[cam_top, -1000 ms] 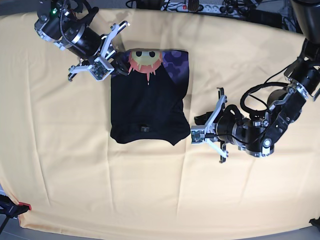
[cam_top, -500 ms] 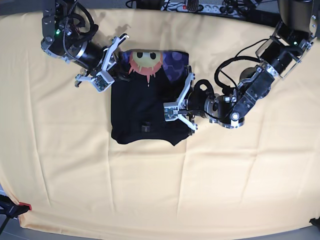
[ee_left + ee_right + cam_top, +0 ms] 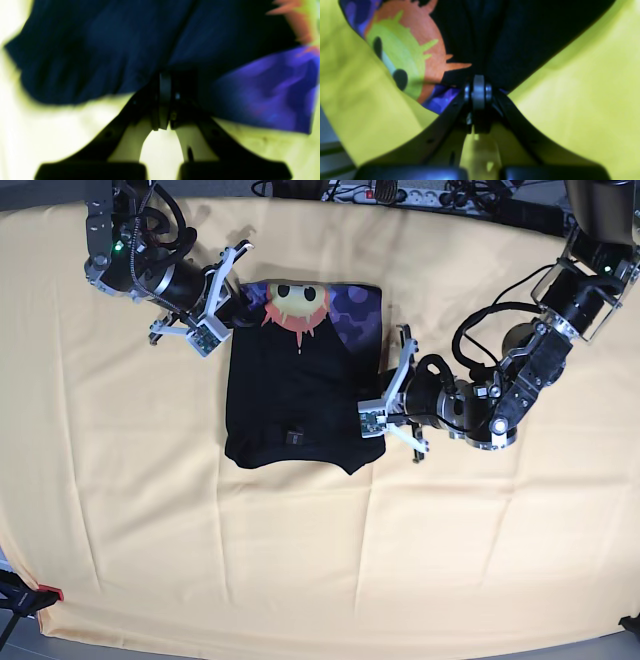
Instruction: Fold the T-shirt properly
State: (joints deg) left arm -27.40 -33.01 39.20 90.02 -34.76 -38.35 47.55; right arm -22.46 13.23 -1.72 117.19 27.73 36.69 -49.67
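Observation:
The black T-shirt lies folded into a rectangle on the pale yellow tablecloth, with the sun-face print and purple honeycomb showing along its far edge. My left gripper is at the shirt's right edge near the lower corner. In the left wrist view its tips are pressed together above the black fabric. My right gripper is at the shirt's far left corner. In the right wrist view it is shut above the cloth beside the sun face.
A power strip and cables lie beyond the table's far edge. A black and red clamp sits at the near left corner. The cloth has soft creases around the shirt.
My left gripper swung in from the right of the shirt to its right edge, over the fabric and then slightly back. My right gripper came down a little at the far left corner.

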